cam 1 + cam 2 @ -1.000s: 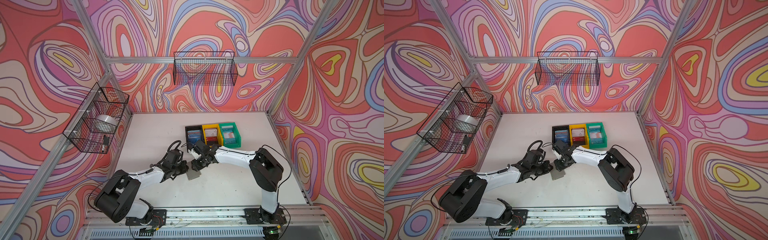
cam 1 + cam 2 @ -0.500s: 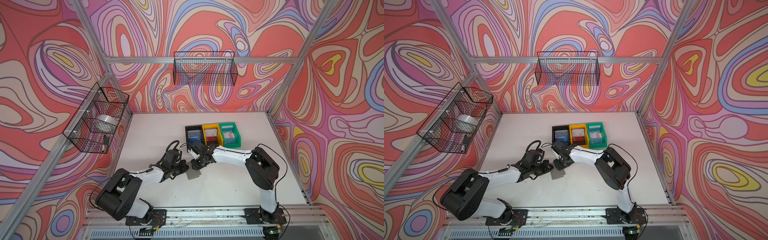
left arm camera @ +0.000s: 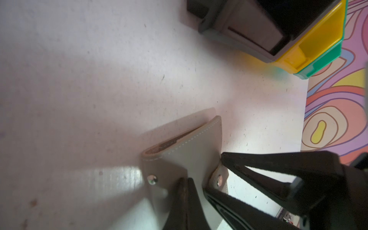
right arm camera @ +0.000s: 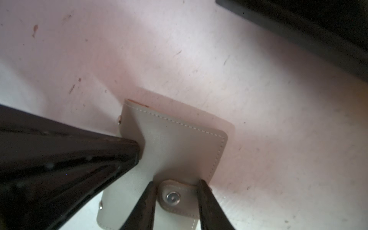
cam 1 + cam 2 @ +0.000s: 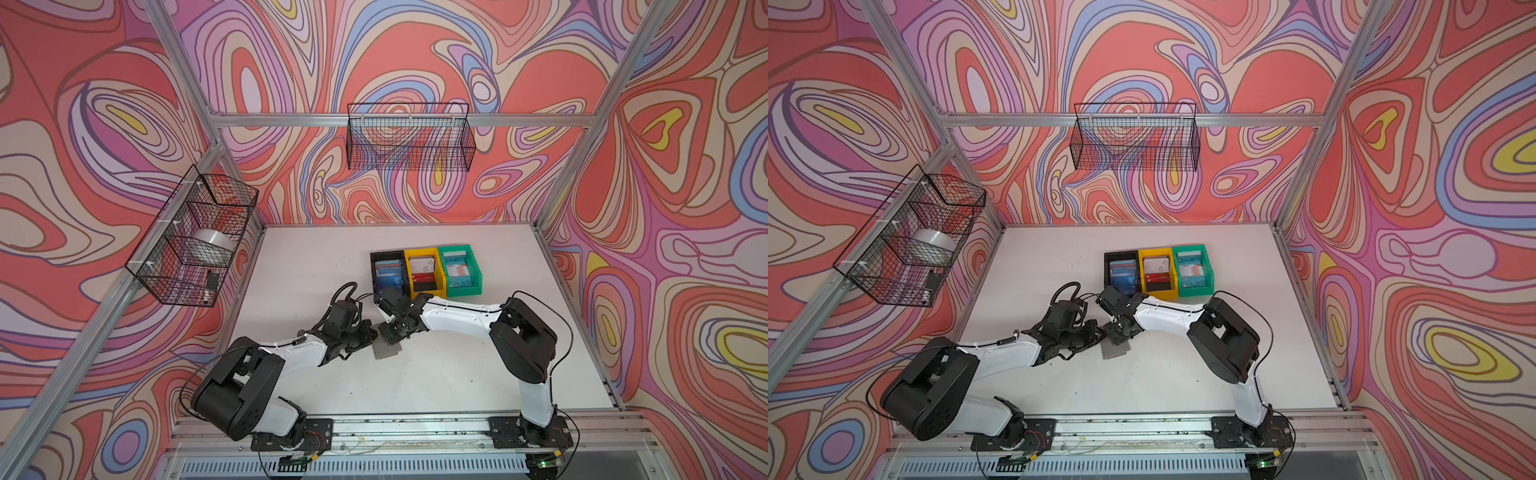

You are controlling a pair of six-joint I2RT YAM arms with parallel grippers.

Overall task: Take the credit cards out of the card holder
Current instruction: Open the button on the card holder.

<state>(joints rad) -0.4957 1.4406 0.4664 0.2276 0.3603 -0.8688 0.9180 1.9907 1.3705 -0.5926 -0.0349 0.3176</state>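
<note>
Bright, even top views, bowed edges; soft wrist views, table (image 3: pixel 115 175) glare, blurred left hand (image 3: pixel 184 181)

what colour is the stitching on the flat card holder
White stitching on the flat grey card holder, clearest in the right wrist view.

Both top views look down from high; wrist views sit close, sharing the card holder (image 3: pixel 191 149) (image 4: pixel 179 151)

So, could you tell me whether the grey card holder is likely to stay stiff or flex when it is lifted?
Probably it flexes: the card holder kinks where the left gripper meets its edge. It looks thin and stitched, so likely light. Its smooth face could slip.
</note>
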